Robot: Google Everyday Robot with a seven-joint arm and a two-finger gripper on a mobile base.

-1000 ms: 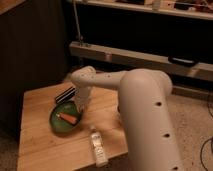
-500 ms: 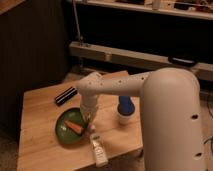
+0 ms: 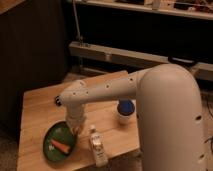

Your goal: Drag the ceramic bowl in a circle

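I saw the gripper [image 3: 76, 129] down at the far-right rim of the ceramic bowl [image 3: 55, 134]; its grip I could not tell. The bowl sat by the table's [image 3: 37, 107] near-left edges, 1 bottle [image 3: 97, 148] just right, bare wood beyond it.

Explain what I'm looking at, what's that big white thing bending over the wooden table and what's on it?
The big white shape is a robot arm, seen by one camera looking down past it. Its gripper, the grasping hand at its tip, is down at the rim of a dark-green ceramic bowl holding an orange carrot-like piece. The wooden table also carries a small bottle lying beside the bowl, a white cup with a blue top, and a dark object partly hidden behind the arm.
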